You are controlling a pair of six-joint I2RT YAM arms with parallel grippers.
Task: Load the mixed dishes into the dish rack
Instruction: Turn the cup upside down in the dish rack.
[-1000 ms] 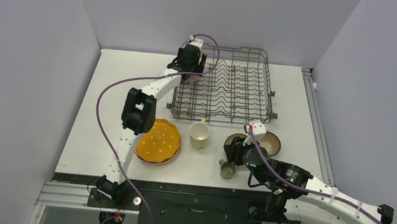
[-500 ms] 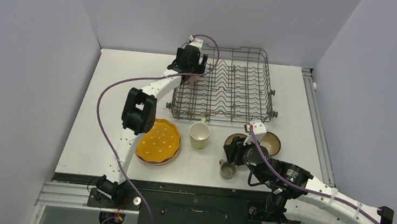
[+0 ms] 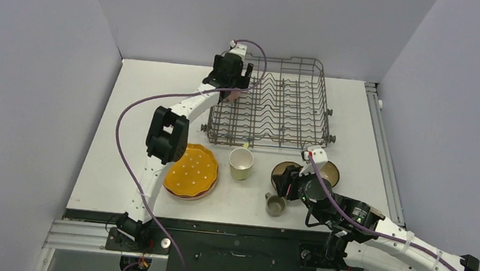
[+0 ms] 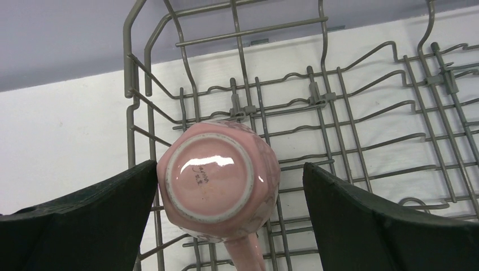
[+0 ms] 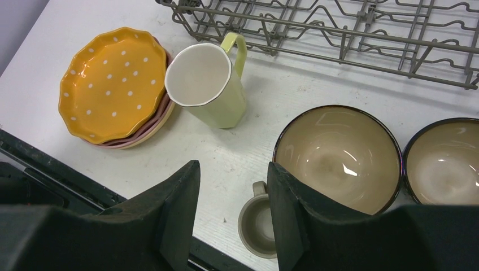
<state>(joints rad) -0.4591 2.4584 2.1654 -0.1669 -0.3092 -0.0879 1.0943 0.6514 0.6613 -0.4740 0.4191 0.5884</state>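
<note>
The pink mug sits upside down in the far left corner of the dish rack, handle toward the camera. My left gripper is open around it, the left finger close against it and the right finger apart. In the top view this is at the rack's back left. My right gripper is open and empty above the table, near the small grey-olive cup and two brown bowls. The pale yellow mug stands upright. The orange dotted plate lies on the pink plate.
The table's near edge and a black rail run just below the small cup. The left arm's links and purple cable pass to the left of the orange plate. Grey walls enclose the table on three sides.
My right arm has shifted a little to the right over the bowls. My left gripper has stayed over the pink mug in the rack.
</note>
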